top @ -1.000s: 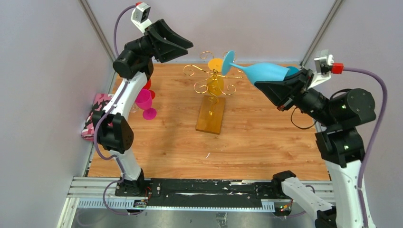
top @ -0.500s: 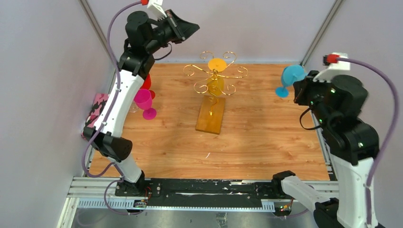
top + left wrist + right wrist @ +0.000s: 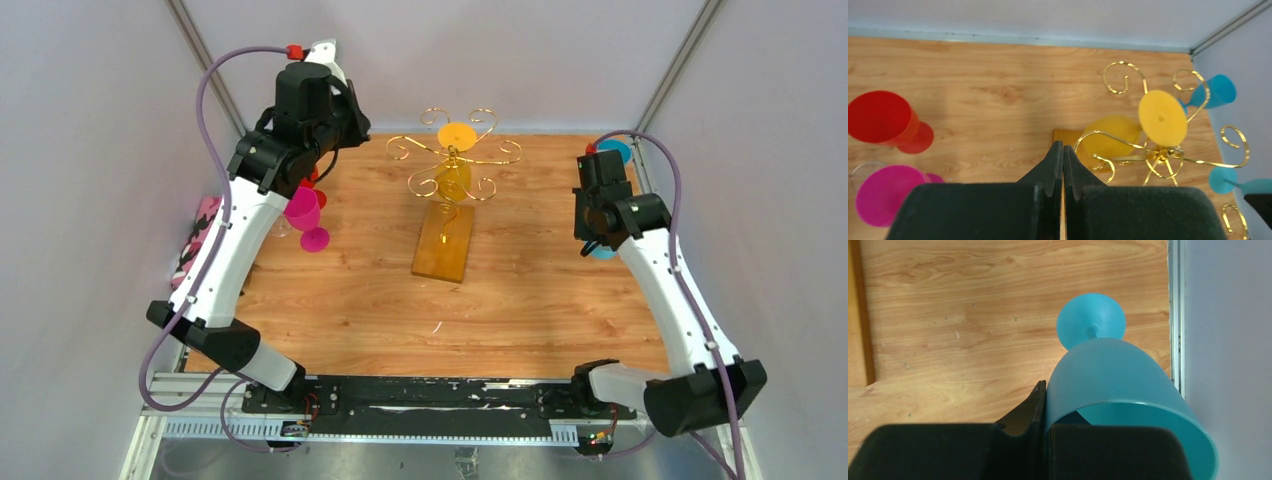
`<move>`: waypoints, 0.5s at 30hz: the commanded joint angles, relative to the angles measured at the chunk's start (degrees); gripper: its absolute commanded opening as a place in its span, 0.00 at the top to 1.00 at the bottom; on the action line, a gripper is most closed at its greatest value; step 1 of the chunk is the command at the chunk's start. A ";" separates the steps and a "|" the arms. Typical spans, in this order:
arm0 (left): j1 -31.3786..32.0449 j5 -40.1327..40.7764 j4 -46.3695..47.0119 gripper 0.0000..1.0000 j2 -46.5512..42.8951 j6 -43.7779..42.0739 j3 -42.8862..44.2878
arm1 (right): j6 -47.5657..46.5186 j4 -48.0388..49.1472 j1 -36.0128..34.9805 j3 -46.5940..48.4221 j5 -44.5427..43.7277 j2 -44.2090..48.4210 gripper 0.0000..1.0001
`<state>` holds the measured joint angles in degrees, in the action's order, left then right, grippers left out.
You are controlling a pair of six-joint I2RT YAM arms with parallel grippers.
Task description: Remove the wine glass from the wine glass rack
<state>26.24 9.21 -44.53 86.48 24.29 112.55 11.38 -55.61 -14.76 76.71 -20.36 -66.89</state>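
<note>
The wine glass rack is thin gold wire with scroll arms on an amber base, at the table's back middle. A yellow wine glass hangs upside down on it, foot up. My right gripper is shut on the rim of a blue wine glass, one finger outside the bowl and one inside. That glass is off the rack, near the right table edge, foot downward. My left gripper is shut and holds nothing, high over the back left.
A second blue glass stands at the back right corner. A red glass, a magenta glass and a clear one stand at the left edge. A pink patterned object lies beside the table. Walls enclose three sides.
My right arm swung the blue glass away from the rack and down to the right edge. My left arm lowered and turned downward, and its gripper closed.
</note>
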 commanded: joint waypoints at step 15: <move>0.30 3.63 -2.22 1.00 1.92 -3.66 0.63 | 0.31 16.30 22.23 -0.60 17.96 -19.95 1.00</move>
<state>26.39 11.25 -46.63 87.29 22.37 111.39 11.31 -42.17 6.57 72.84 -5.52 -83.33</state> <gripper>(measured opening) 0.009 0.031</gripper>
